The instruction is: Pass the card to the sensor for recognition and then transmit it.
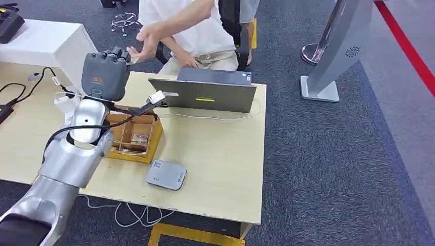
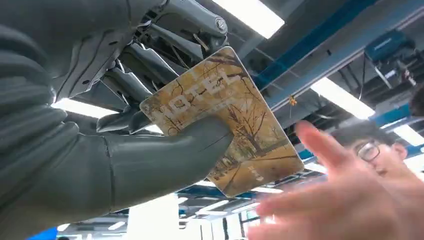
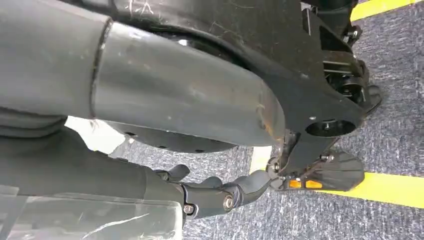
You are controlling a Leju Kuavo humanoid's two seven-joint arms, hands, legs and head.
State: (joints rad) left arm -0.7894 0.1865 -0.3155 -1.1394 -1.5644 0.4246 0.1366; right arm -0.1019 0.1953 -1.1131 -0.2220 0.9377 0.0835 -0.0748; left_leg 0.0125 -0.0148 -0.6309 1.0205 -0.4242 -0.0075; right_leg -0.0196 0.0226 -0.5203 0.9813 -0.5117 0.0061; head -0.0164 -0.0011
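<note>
Left robot hand pinches the card between thick grey thumb and darker fingers, raised above the far edge of the desk. Card is a thin rectangle with rounded corners, yellow-brown autumn tree print, pale lettering across one end that looks like "HOTEL", first letter partly hidden; small print near the other end too blurred to read. Thumb covers one long edge, the rest of the card sticks out free. A person's hand is open, blurred, just beside the card's free end, not touching it in the wrist view. In the head view the left robot hand is up near the person's hands. On the desk: grey sensor near the front edge, wooden tray beside it, laptop behind. Right robot hand hangs over the floor, fingers open, holding nothing.
</note>
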